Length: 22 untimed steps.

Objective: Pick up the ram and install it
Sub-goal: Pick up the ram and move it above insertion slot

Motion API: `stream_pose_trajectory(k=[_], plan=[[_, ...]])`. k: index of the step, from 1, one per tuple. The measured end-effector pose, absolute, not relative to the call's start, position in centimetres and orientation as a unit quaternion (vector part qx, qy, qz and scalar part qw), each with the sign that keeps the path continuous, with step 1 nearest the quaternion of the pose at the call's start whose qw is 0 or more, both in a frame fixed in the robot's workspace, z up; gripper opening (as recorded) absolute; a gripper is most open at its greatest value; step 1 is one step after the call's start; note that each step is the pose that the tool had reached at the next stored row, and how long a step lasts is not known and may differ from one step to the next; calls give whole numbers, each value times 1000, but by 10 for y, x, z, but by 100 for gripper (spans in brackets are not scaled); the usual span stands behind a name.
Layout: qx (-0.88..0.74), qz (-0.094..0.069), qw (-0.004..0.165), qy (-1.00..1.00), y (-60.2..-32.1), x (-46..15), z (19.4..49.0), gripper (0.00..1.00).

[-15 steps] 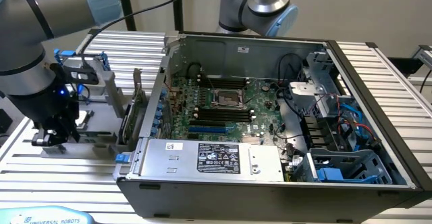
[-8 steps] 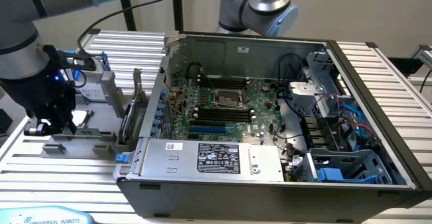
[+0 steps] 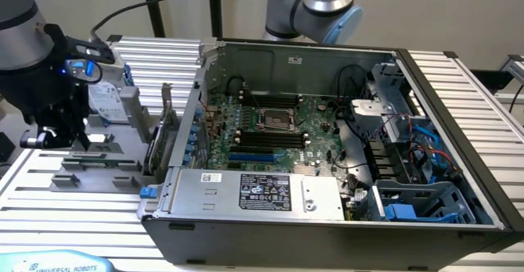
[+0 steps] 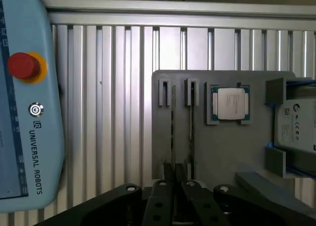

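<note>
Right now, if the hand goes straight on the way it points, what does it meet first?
The grey holder directly under the hand; the ram is already held in the gripper.

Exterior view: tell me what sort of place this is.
Probably a robotics lab bench for PC assembly: open computer case with motherboard, grey parts tray, Universal Robots teach pendant.

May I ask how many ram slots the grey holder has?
2, side by side on the holder: one slot farther from the processor, the other next to it. The holder is partly covered, so more may be hidden.
</note>
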State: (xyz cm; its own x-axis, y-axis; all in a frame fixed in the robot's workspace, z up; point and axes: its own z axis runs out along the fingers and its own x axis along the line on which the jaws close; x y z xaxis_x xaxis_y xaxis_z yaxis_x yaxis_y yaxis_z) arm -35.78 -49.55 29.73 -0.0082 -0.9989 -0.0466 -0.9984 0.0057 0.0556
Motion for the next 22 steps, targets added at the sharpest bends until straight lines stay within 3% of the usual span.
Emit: stream_pose_trajectory(k=[22], plan=[[704,-36,3,-709,-495,-294,396,13]])
